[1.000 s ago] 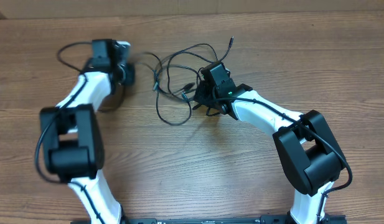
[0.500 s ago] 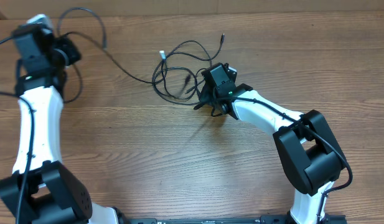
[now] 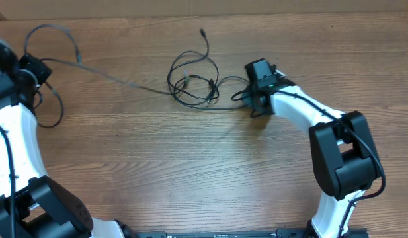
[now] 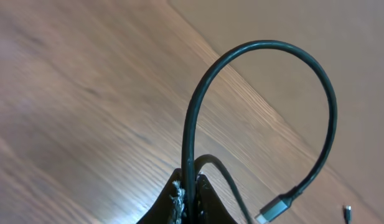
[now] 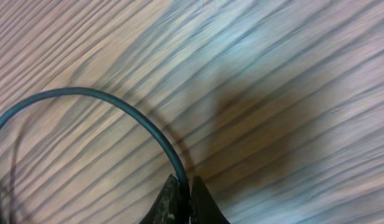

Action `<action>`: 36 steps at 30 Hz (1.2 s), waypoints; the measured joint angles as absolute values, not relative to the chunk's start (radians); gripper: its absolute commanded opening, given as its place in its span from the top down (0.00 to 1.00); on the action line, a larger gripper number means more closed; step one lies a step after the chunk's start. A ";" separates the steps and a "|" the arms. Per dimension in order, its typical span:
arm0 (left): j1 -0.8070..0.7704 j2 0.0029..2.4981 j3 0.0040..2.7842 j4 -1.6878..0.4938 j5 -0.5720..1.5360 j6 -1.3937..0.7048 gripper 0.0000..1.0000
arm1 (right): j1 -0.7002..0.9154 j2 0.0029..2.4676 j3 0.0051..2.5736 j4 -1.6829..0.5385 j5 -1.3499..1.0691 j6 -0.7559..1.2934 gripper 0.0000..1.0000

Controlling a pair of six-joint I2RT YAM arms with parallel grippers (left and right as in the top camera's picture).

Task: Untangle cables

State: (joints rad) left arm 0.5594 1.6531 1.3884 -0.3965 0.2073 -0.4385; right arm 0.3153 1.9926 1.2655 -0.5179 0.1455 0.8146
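How the cables (image 3: 190, 85) cross is too small to tell.

The table (image 3: 190, 165) is seen to be of light brown wood, finely streaked with grain, with a smooth satin finish on which soft glare is caught. The cables (image 3: 194, 82) are jacketed in smooth, faintly glossy black plastic or rubber. A plug (image 4: 276, 208) is tipped in silvery metal. The arms (image 3: 296, 109) are cased in glossy white plastic with matt black housings. The left pincer (image 4: 190, 190) looks matt black and roughened at its tip, and the right pincer (image 5: 183, 186) is likewise dark and matt.
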 measured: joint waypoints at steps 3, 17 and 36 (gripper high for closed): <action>0.616 1.653 1.388 -0.377 0.240 -0.466 0.96 | 0.269 1.993 1.266 -0.529 0.140 0.815 0.96; 0.681 1.669 1.388 -0.368 0.594 -0.467 0.96 | 0.185 1.993 1.266 -0.554 0.106 0.814 0.96; 0.493 1.847 1.389 -0.494 0.177 -0.344 0.00 | 0.185 1.993 1.266 -0.554 0.078 0.814 0.96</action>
State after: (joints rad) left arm 0.4931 1.8469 1.3888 -0.4938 0.1772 -0.3435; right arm 0.1848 1.9926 1.2655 -0.5537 0.0784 0.8143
